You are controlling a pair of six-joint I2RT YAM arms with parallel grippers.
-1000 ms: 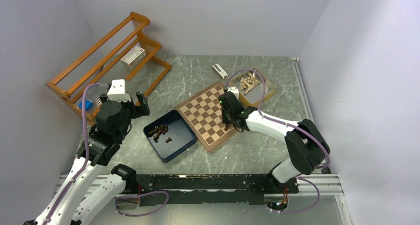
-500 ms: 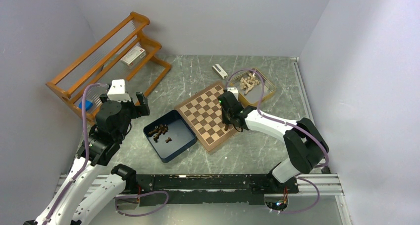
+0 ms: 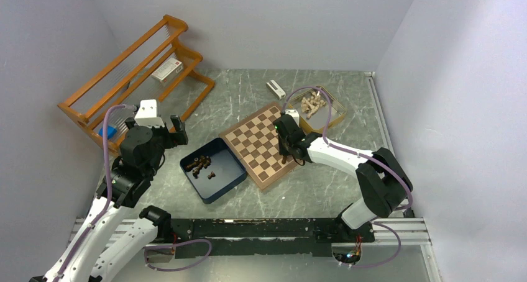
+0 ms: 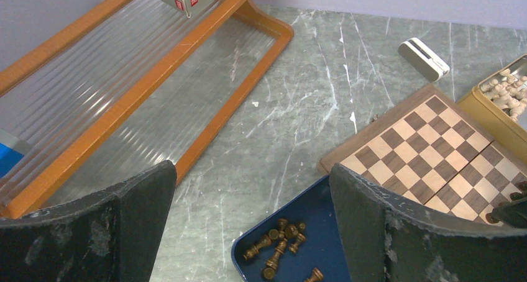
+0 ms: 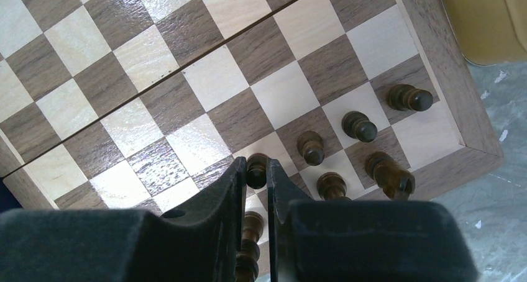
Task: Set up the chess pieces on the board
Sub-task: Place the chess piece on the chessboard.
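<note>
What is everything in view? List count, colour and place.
board: one, tan and brown checks, table centre
dark chess pieces: at least seven, brown, one board corner
boxed dark pieces: several, brown, inside blue box
blue box: one, dark blue, left of board
pale pieces: heap, beige, in tan tray behind board
rack: one, orange wood, far left
white carton: one, on rack
white device: one, behind board
left gripper: black, open, above table near rack
right gripper: black, closed on one dark chess piece

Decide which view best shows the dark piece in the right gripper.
The right wrist view: the right gripper pinches the dark piece over the board. In the top external view the gripper mostly hides it. The left wrist view catches that corner only at its edge; the piece cannot be picked out.
</note>
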